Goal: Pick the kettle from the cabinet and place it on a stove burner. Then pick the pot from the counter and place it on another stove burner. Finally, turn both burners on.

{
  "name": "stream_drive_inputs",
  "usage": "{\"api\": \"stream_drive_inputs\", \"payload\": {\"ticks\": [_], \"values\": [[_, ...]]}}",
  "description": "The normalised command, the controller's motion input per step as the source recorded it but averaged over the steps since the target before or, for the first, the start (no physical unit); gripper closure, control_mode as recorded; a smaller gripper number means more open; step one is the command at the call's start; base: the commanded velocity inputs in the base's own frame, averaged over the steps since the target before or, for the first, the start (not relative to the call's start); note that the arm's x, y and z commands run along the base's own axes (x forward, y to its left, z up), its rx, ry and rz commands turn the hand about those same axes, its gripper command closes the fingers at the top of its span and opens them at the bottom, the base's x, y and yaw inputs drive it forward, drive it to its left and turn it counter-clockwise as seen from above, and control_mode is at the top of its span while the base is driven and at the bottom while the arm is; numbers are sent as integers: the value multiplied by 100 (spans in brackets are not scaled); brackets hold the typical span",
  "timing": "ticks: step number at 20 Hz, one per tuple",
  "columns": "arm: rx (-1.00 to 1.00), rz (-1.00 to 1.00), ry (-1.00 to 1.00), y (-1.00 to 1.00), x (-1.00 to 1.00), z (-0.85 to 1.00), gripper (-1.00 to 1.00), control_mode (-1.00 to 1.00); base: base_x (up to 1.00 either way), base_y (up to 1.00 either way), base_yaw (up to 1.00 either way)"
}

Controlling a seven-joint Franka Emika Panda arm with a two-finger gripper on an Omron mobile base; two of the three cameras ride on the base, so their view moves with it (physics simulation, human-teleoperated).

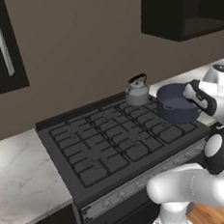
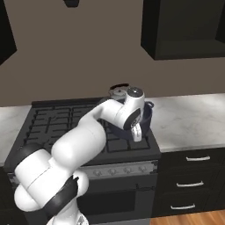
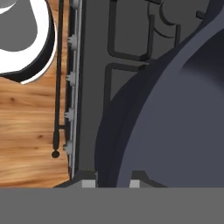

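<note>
Pot (image 1: 175, 103) is held by its rim in the clenched hand (image 1: 196, 96), above the grates at the range's (image 1: 117, 147) right side, near the counter (image 2: 189, 118). Kettle (image 1: 137, 90) is seen upright on the back right burner, just behind the pot.

Glossy white rounded arm (image 2: 83, 145) with dark joints.
</note>
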Motion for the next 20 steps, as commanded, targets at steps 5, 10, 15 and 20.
{"api": "stream_drive_inputs", "payload": {"ticks": [5, 10, 15, 20], "values": [[0, 0, 3, 0, 37, -2, 100, -100, 0, 0, 0], [0, 0, 1, 0, 29, -2, 100, -100, 0, 0, 0], [0, 0, 0, 3, 37, -2, 100, -100, 0, 0, 0], [0, 0, 0, 13, 40, -15, 100, -100, 0, 0, 0]]}}
